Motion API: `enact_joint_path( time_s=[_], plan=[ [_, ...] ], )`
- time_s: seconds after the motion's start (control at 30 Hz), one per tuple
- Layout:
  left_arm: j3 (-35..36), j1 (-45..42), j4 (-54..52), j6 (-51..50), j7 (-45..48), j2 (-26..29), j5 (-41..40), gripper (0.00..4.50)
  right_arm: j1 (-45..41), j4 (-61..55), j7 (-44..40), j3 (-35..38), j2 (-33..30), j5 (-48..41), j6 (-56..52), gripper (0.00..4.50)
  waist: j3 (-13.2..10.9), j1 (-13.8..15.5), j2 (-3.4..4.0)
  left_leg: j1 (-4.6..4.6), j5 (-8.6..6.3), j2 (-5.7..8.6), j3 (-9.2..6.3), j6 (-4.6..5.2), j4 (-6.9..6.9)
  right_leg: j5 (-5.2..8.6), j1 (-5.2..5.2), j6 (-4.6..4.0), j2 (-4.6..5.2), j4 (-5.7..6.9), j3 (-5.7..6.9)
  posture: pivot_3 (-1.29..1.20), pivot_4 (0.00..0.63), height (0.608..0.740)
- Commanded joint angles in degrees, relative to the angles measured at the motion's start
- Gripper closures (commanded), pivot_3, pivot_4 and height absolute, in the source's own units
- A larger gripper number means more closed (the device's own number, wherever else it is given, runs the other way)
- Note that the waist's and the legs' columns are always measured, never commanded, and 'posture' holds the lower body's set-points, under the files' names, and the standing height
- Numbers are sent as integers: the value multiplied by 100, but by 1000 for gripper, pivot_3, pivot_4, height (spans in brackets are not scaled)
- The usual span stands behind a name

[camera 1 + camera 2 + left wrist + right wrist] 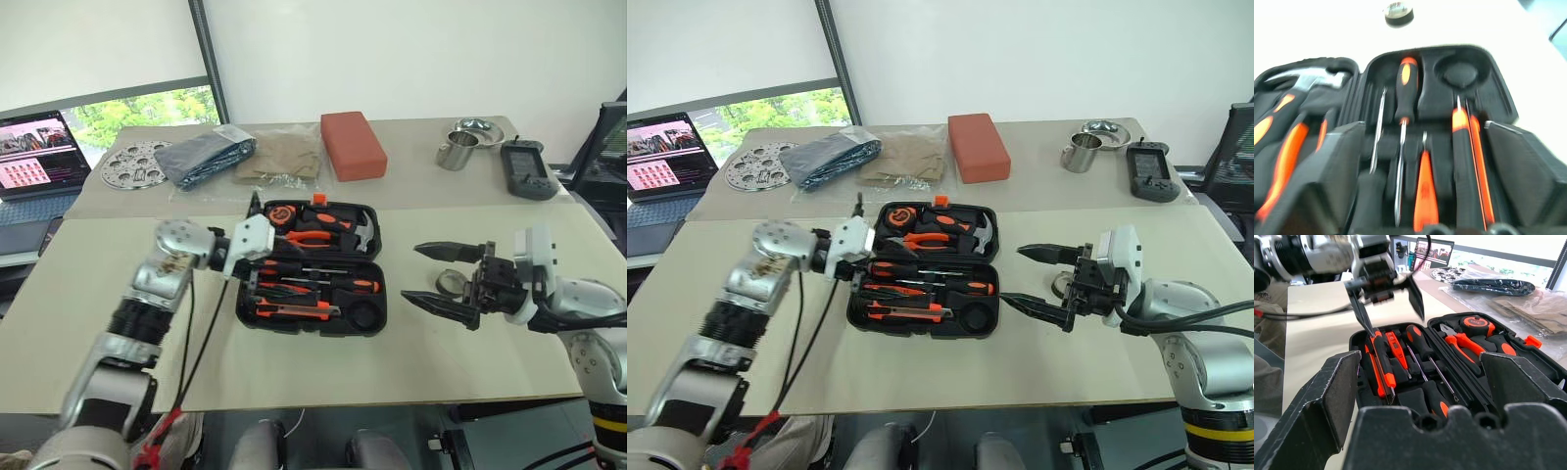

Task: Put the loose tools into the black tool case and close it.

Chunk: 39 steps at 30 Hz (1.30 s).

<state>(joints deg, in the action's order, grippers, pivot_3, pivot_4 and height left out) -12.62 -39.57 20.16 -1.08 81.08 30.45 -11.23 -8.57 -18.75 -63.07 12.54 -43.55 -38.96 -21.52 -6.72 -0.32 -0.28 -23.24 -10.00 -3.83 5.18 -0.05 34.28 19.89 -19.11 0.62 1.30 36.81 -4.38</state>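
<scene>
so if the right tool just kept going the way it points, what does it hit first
Probably the black tool case: the right tool, jaws open, points across the table at its open side, with the small grey tape roll lying beneath it. Depth is uncertain.

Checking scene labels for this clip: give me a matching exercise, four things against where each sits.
Things:
1. tape roll
2. red-orange block
3. steel cup
4. round empty slot

Places:
A. rear table, beside the dark handheld device
B. on the table between the right gripper fingers
C. inside the black tool case, near corner
D. rear table, behind the case

Pairs: 1-B, 2-D, 3-A, 4-C
</scene>
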Motion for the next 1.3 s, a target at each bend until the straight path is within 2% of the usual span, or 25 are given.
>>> enact_joint_path(
  time_s=[0.03,0.23,0.27,0.63,0.97,1.2,1.3],
  plan=[
    [104,84,174,320,243,-72,-199,1890,3,-166,-4,233,-101,-53,94,0,0,-24,0,0,0,-1,0,0,0,0,-1,0,-1,1,0,0,150,740],
    [107,219,546,751,527,-254,-269,4225,37,-199,11,296,-142,-72,68,0,0,-25,0,0,0,0,0,-1,0,0,0,0,-1,2,1,0,150,740],
    [92,216,603,830,547,-280,-250,4429,42,-205,10,306,-149,-74,63,0,0,-24,0,0,0,1,0,0,1,0,1,0,-1,2,1,0,150,740],
    [-196,167,1258,1761,680,-504,164,4429,108,-264,54,353,-147,-73,47,0,0,-24,1,0,0,1,0,0,1,0,2,0,-1,1,1,0,150,740],
    [-742,-167,2474,3333,270,-444,1276,4429,137,-279,74,360,-164,-87,30,0,-1,-21,-3,18,0,3,-2,0,5,0,26,0,0,0,1,0,150,740],
    [-987,-182,2795,3674,68,-613,1504,4429,180,-324,99,349,-155,-86,31,0,3,-10,3,62,0,3,-8,0,6,1,79,1,8,1,7,0,150,740],
    [-851,-250,2748,3629,-18,-681,1344,4429,228,-341,147,358,-158,-63,14,0,5,3,7,72,0,6,-9,0,8,1,89,2,14,1,6,0,150,740]
  ],
)
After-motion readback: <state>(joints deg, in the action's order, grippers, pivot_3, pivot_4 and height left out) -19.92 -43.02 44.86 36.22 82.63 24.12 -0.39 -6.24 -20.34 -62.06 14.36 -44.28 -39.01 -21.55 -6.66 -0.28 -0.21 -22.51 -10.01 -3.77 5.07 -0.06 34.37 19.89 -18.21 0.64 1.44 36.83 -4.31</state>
